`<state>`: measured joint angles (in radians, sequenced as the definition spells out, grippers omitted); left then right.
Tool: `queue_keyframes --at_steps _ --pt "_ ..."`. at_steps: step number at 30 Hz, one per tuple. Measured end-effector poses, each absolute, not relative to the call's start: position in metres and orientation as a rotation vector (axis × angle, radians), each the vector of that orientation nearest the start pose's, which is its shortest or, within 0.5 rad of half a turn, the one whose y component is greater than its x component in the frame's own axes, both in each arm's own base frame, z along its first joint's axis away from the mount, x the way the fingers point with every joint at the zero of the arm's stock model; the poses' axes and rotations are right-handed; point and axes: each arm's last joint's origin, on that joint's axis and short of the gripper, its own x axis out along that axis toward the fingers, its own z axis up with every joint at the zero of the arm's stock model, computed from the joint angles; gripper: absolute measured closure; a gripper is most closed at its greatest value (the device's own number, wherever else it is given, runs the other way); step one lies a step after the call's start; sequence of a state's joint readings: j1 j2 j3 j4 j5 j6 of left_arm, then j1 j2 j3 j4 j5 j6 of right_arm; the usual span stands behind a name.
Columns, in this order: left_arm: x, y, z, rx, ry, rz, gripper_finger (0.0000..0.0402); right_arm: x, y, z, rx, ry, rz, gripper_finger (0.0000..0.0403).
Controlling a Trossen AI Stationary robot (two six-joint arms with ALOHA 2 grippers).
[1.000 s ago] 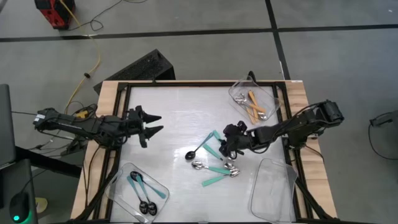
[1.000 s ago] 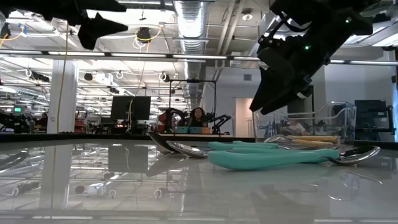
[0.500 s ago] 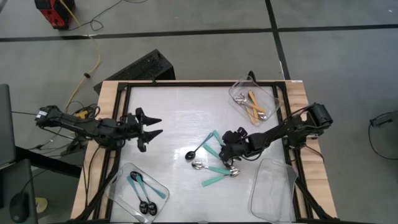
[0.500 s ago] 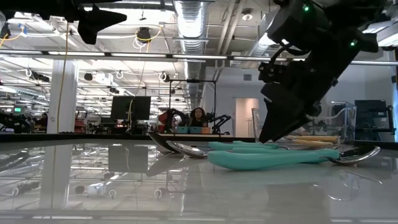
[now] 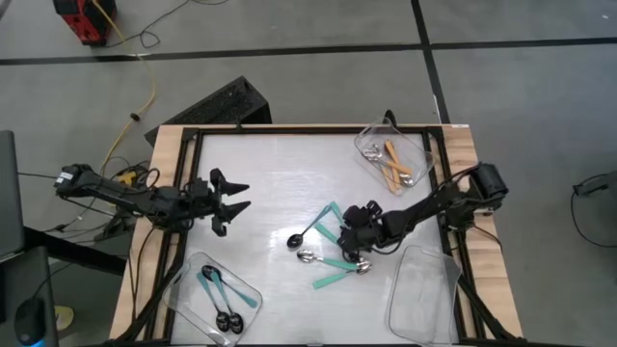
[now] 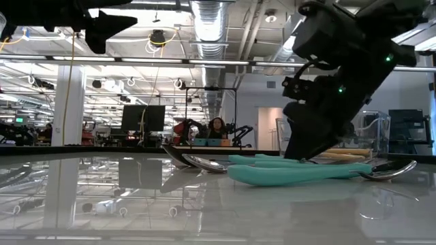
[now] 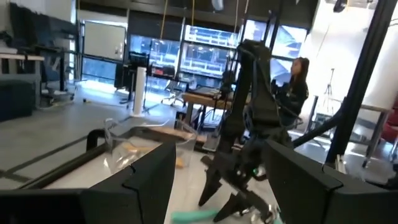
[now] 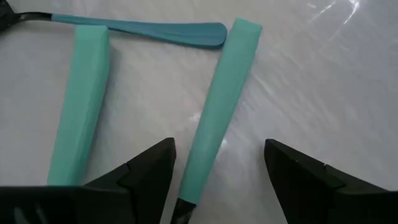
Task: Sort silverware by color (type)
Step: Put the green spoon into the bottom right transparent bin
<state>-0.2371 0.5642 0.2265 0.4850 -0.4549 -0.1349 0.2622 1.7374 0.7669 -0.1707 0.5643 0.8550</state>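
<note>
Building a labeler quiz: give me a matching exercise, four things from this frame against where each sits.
1. orange spoons
2. teal spoons
3. left gripper
4. right gripper

a. loose at mid-table
b. open, over the teal spoons
c. in the far right tray
d. open, above the table's left side

Pairs: 1-c, 2-a, 3-d, 4-b
</note>
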Motion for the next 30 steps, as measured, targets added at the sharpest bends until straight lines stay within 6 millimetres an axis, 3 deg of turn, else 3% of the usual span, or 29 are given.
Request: queue_keyframes --at_steps 10,25,30 --pt "0.1335 -0.0197 0.2342 -0.221 -0.183 0.197 0.0176 0.2824 0.0651 0.1092 0.319 0.834 -0.688 0.0151" --pt "0.1330 -0.0222 0.2336 -0.195 -0.172 0.181 0.0176 0.2794 0.0659 0.1081 0.373 0.824 -0.734 0.0324" --pt "0.1332 -0.0222 0.2327 -0.186 -0.162 0.184 0.0176 0.2795 0.0659 0.1081 0.375 0.823 -0.734 0.0331"
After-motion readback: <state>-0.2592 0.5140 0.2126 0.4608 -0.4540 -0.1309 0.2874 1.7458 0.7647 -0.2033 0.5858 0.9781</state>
